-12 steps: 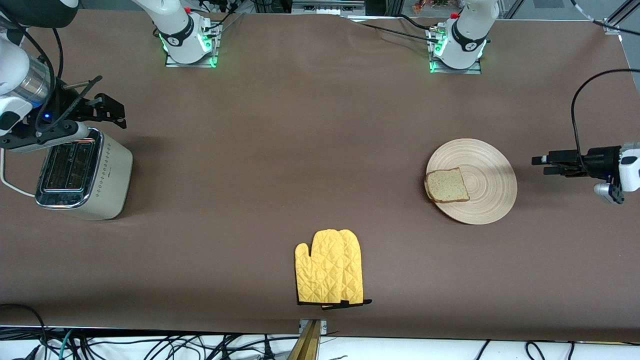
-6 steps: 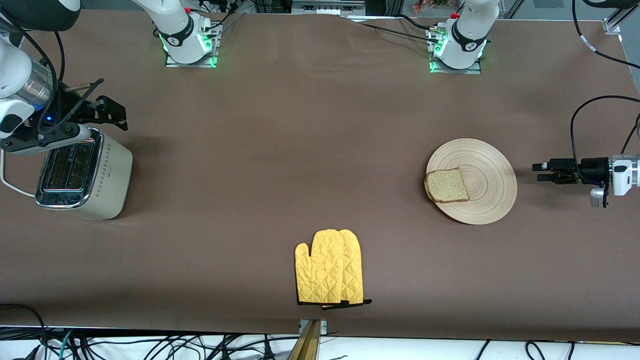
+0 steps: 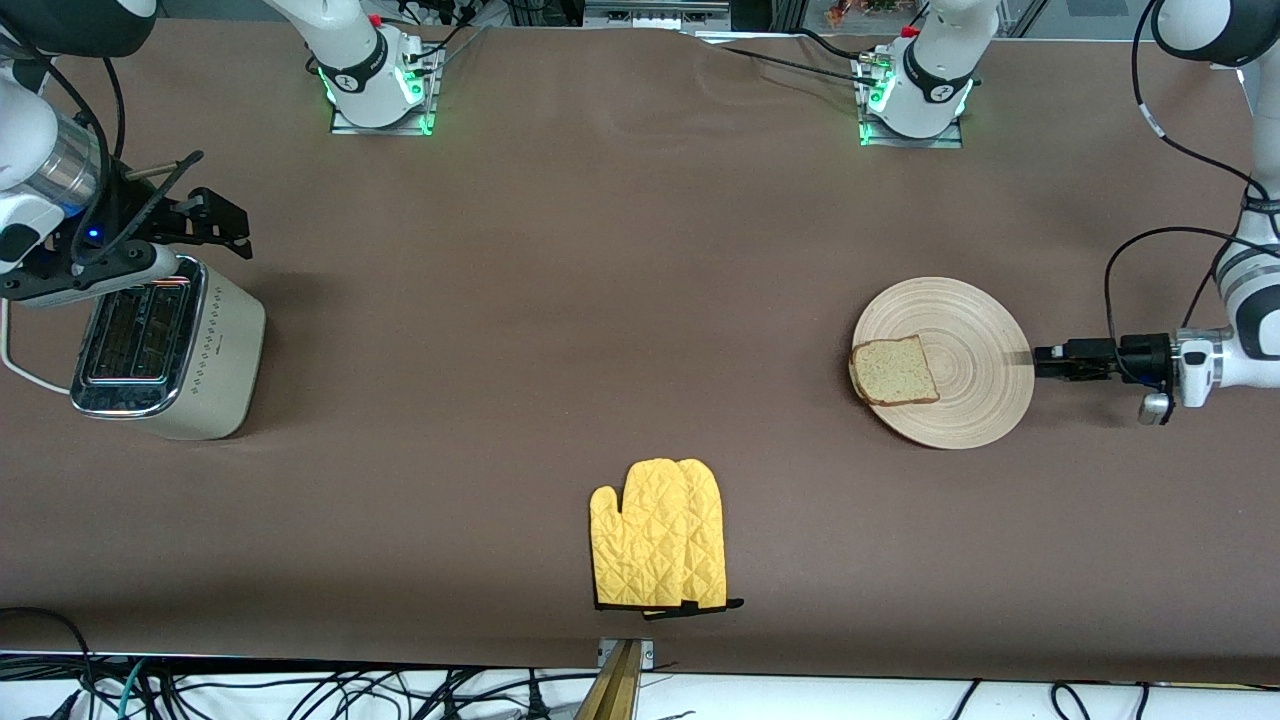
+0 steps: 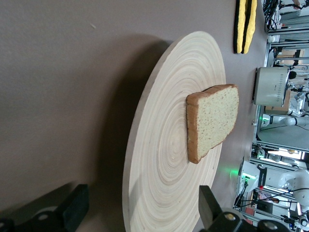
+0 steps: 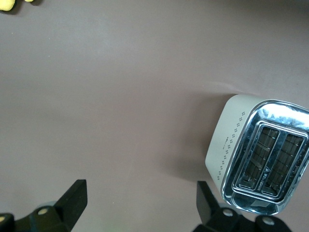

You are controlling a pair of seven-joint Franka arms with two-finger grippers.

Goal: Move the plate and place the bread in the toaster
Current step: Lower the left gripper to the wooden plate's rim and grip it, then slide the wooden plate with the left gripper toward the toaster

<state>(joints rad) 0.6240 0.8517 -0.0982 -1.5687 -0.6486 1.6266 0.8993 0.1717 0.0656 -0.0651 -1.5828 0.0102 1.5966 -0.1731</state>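
Reaching in low from its end of the surface [image 3: 640, 330], the left gripper [image 3: 1040, 361] sat right at the rim of the plate [image 3: 975, 330], side-on, its jaws spread wide — one over the plate, one over the bare table beside it in the left wrist view, nothing pinched between them. No grip on the plate showed.

The plate lay flat on the brown surface toward the left arm's end, and the bread [image 3: 893, 371] rested on it, a squarish slice with a dark crust, lying on the part of the plate toward the right arm's end, its edge reaching the rim there. From the left wrist camera the plate [image 4: 164, 159] took up the middle of the frame with the bread [image 4: 215, 121] lying flat on its rings.

Over at the right arm's end, the toaster [image 3: 165, 350] stood upright on the surface, well apart from the plate, chrome top up, both slots empty, its white cord [image 3: 25, 372] trailing off toward the edge. The right gripper [image 3: 225, 215] waited in the air above and just beside the toaster, jaws also wide apart and carrying nothing — the right wrist view looked down on the toaster [image 5: 258, 154] and bare surface.

A yellow oven mitt [image 3: 658, 548] lay flat nearer the front camera than everything else, between the two ends.
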